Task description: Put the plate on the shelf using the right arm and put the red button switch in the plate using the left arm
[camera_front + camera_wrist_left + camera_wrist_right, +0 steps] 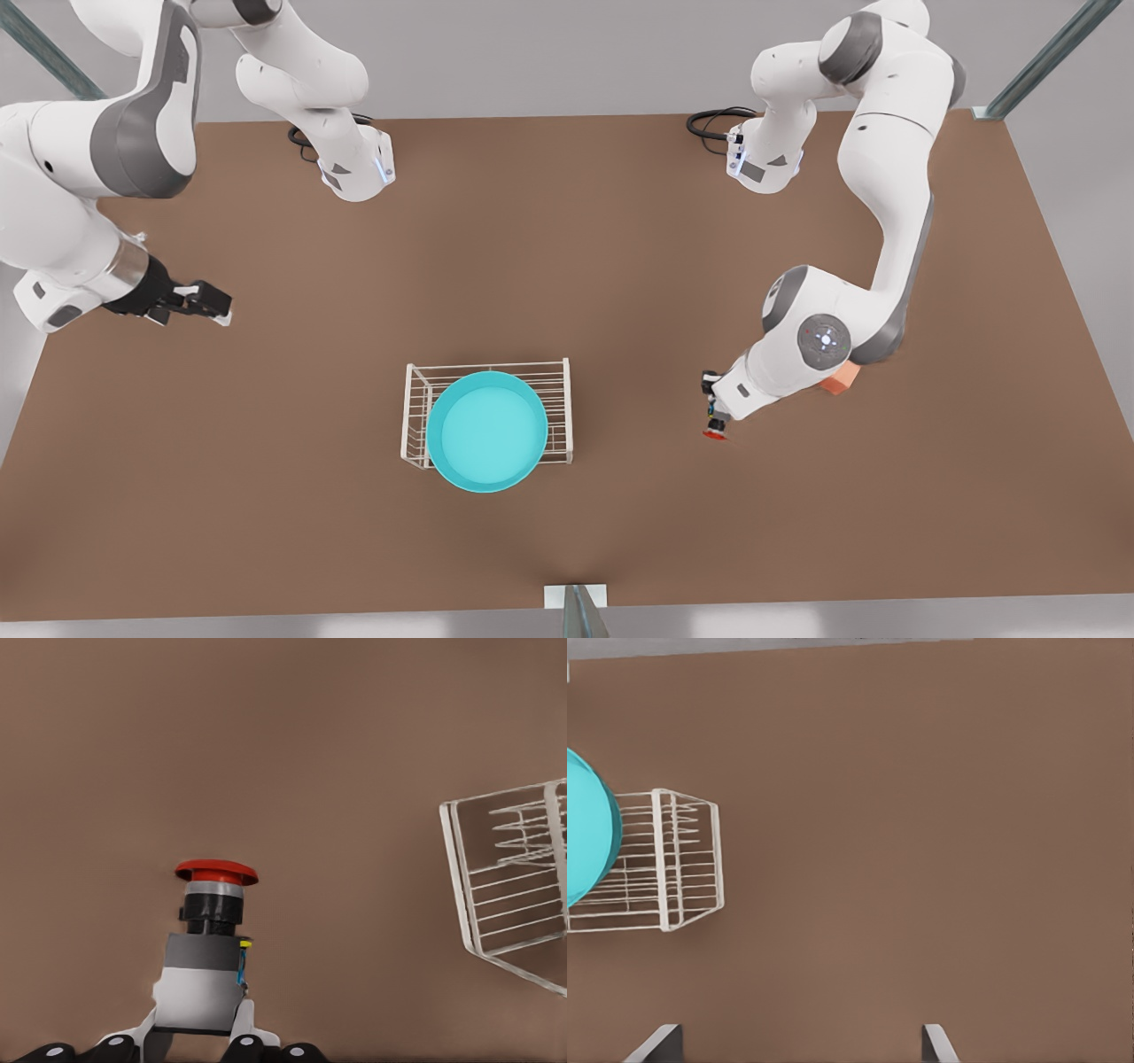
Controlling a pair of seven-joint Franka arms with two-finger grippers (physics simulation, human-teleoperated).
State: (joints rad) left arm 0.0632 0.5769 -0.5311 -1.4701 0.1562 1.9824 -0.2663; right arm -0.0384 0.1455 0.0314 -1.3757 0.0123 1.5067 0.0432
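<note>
The turquoise plate (487,431) rests on top of the white wire shelf (416,390) at the table's middle, its near edge overhanging the frame. At the front view's right, my left gripper (713,415) is shut on the red button switch (714,431), well above the table. In the left wrist view the fingers (248,1028) clamp the switch's grey body (204,979), red cap pointing away from the wrist, with the shelf (509,886) off to one side. My right gripper (213,306) hovers open at the front view's left, away from the shelf (673,859) and plate (586,837).
An orange cube (839,379) lies on the brown table (620,266), partly hidden behind the left arm's elbow. Both arm bases stand at the far edge with black cables beside them.
</note>
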